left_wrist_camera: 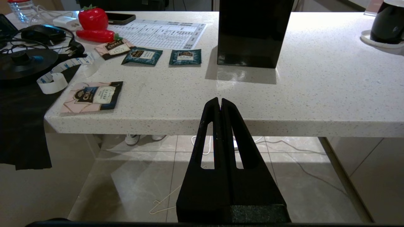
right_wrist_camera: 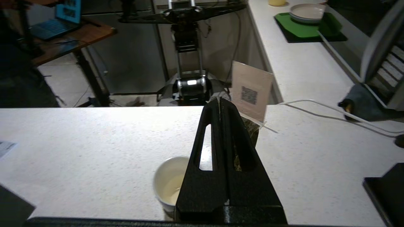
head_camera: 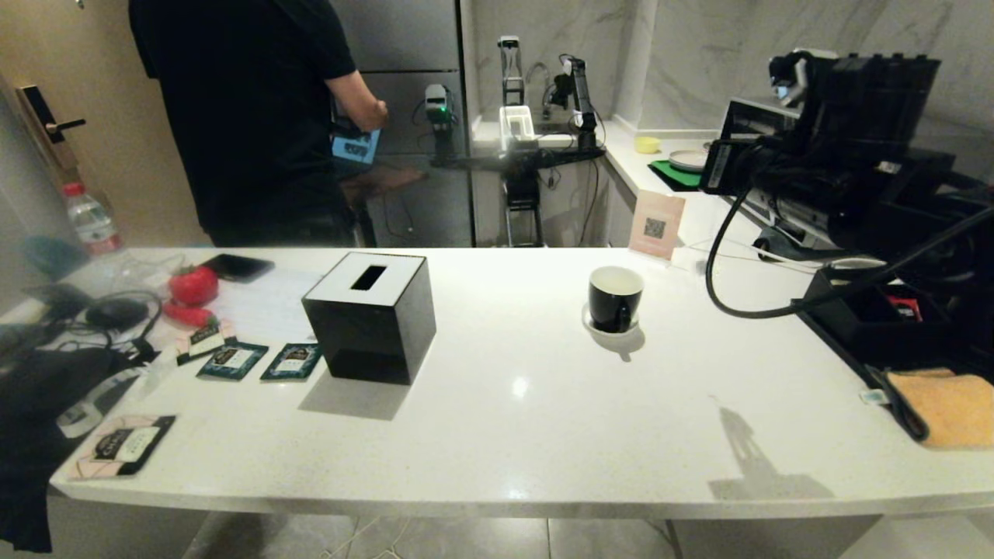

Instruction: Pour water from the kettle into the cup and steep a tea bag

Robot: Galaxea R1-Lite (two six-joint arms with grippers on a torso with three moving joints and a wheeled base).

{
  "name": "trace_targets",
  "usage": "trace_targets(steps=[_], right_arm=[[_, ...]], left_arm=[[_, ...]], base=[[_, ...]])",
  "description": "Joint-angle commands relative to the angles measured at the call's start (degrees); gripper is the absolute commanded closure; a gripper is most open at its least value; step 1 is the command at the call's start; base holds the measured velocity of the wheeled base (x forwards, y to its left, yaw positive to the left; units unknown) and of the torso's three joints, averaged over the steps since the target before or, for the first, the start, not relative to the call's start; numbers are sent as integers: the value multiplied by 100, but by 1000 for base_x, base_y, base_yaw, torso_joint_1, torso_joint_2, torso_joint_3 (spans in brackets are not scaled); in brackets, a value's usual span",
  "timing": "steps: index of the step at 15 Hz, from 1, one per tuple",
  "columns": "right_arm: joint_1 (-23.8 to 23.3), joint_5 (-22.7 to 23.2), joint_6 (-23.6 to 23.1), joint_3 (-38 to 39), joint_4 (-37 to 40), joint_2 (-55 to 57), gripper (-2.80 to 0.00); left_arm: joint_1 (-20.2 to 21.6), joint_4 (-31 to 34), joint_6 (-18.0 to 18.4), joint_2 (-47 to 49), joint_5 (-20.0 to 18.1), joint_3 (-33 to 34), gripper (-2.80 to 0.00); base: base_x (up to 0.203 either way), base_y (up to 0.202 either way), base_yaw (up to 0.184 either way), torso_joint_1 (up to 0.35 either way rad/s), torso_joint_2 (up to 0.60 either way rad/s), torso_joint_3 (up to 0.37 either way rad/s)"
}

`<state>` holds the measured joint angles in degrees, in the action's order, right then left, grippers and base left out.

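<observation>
Your cup [head_camera: 615, 297] sits on its small white saucer [head_camera: 592, 322] toward the far right of the counter [head_camera: 543, 419], right of the black tissue box [head_camera: 371, 316]. Your right gripper [right_wrist_camera: 220, 101] hangs above it with fingers pressed together; something grey-brown shows behind them, though I cannot tell if it is held. Your left gripper [left_wrist_camera: 220, 101] is parked just off the near edge, also closed. The cup looks glossy, likely slippery and breakable; no kettle is in view.

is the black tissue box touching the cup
Apart. The head view shows the black tissue box and the cup on its saucer separated by a wide stretch of bare white counter.
</observation>
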<state>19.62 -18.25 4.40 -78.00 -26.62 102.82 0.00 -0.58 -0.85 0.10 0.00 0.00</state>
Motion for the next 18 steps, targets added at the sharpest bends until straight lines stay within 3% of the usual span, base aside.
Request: trace_targets(steps=[1,11,18], right_arm=[[219,-12,-1,1,-13,10,0],[629,-3,-1,263,-137,-82,0],[1224,-29,-18,341,-159,-121,0]], left_arm=[[0,-3,-3,-1,0,0,0],[0,-3,-3,-1,0,0,0],[0,-3,-11,-1,0,0,0]], base=[[0,0,0,0,0,0],[0,0,0,0,0,0],[0,0,0,0,0,0]])
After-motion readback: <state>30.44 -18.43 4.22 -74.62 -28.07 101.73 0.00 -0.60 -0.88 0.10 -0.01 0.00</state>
